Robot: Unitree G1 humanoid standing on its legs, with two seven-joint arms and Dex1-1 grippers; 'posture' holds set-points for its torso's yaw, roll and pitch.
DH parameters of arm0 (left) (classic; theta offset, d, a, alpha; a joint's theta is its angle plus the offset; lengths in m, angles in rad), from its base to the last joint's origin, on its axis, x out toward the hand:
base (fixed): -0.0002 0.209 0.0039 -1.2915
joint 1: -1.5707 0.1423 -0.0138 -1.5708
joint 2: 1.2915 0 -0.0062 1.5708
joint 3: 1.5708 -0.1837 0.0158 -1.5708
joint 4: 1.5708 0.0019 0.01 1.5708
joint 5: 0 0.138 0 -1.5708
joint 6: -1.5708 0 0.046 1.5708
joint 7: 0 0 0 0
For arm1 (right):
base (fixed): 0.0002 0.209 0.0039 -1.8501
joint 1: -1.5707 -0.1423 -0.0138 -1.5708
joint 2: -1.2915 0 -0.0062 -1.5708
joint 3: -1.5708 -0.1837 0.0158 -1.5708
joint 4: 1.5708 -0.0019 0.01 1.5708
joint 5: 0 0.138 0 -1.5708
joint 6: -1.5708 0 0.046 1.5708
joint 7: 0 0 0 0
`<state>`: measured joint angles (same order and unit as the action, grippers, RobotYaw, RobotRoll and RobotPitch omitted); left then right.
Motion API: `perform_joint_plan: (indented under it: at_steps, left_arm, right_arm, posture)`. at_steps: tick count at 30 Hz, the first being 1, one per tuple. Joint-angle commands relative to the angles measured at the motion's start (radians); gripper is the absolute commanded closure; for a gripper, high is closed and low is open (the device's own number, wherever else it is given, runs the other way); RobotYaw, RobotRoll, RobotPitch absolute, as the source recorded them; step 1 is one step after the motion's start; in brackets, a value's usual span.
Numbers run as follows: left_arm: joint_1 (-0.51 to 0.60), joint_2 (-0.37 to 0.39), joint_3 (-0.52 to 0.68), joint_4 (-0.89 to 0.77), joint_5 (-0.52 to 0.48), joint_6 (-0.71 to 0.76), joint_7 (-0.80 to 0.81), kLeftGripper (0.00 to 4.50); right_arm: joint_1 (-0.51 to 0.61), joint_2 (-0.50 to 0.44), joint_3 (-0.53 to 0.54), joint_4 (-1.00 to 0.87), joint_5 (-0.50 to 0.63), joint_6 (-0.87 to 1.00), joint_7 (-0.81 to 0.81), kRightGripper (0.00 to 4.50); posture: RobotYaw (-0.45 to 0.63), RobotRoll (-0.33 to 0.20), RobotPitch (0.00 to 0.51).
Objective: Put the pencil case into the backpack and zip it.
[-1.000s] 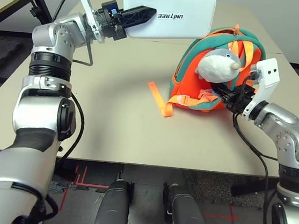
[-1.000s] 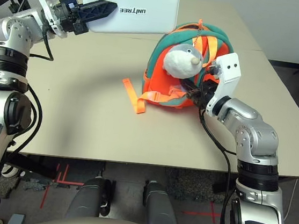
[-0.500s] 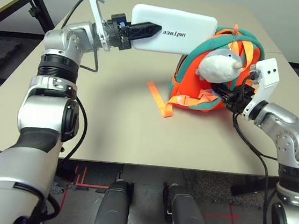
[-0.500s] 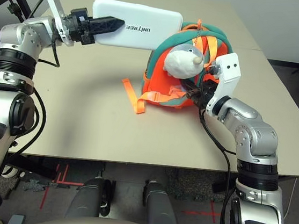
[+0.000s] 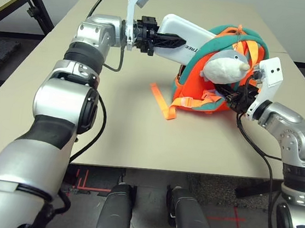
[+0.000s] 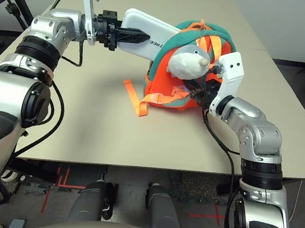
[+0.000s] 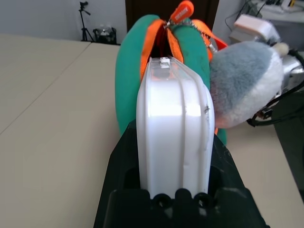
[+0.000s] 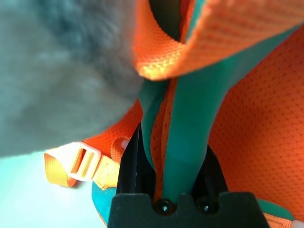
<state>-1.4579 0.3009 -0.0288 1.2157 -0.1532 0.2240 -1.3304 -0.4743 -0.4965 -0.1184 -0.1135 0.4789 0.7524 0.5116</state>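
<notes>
Plastic, white and smooth, is pinched between the black fingers of the left gripper [image 7: 175, 133]: the pencil case [image 7: 175, 128] is held by its sides, off the table, its rounded end and lengthwise ridges turned toward the wrist. Its far end is brought to the mouth of the backpack [image 5: 192, 77], between orange zip edges [image 7: 148, 50]; how deep it is set cannot be told. By the right gripper [image 8: 174, 137], a teal band with orange mesh beside it is clamped between the fingers.

The backpack's rounded body is formed of orange mesh and bordered in smooth teal fabric. Just beside the right gripper, a plush animal [image 6: 188, 62], grey and white with short soft pile, is hung against the front. A flat orange webbing strap [image 5: 159, 100] is laid out on the table [image 5: 123, 127], angled toward the left arm.

Open tabletop is left between the backpack and the straight near edge, and more to the left, beneath the raised left forearm; room is also seen beyond the bag.
</notes>
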Motion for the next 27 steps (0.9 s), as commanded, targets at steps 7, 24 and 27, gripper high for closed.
perform_joint_plan:
  at_steps: [7, 24, 27]
  left_arm:
    - [-0.035, -0.126, 0.005, 0.077, 0.089, -0.087, 0.130, 3.27]
    - [-0.024, 0.012, 0.182, -0.021, -0.020, -0.027, 0.151, 0.00]
    - [-0.002, 0.051, 0.182, -0.070, -0.034, 0.017, 0.120, 0.00]
  right_arm:
    - [0.008, 0.020, 0.027, 0.015, -0.028, 0.013, -0.010, 4.07]
    - [-0.013, 0.039, 0.042, 0.045, -0.046, 0.000, 0.007, 4.07]
    - [-0.021, 0.040, 0.046, 0.057, -0.048, -0.005, 0.011, 4.07]
  posture:
    - [-0.18, 0.000, 0.100]
    - [-0.14, 0.000, 0.104]
    - [-0.14, 0.000, 0.106]
